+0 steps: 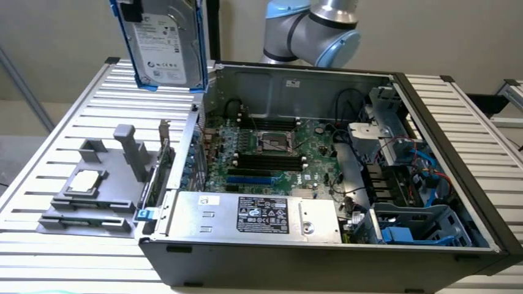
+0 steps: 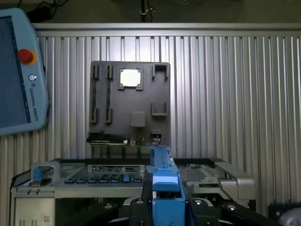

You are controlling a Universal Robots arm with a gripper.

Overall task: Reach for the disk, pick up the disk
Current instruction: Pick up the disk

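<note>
Aloft, disk (image 1: 163, 44) w/in hand's (image 2: 164, 209) grip.

In the exterior view the arm (image 1: 315, 27) appears at the top of the picture as a cluster of silver joint housings with pale blue caps, bent at an elbow-like joint. It lies to the exterior view's right of the disk (image 1: 163, 46), which hangs in the air. In the wrist view the end effector (image 2: 165, 209) shows as black parts on either side of the disk's blue edge, closed against it from both sides. The wrist faces down onto the worktop (image 2: 235, 94).
</note>
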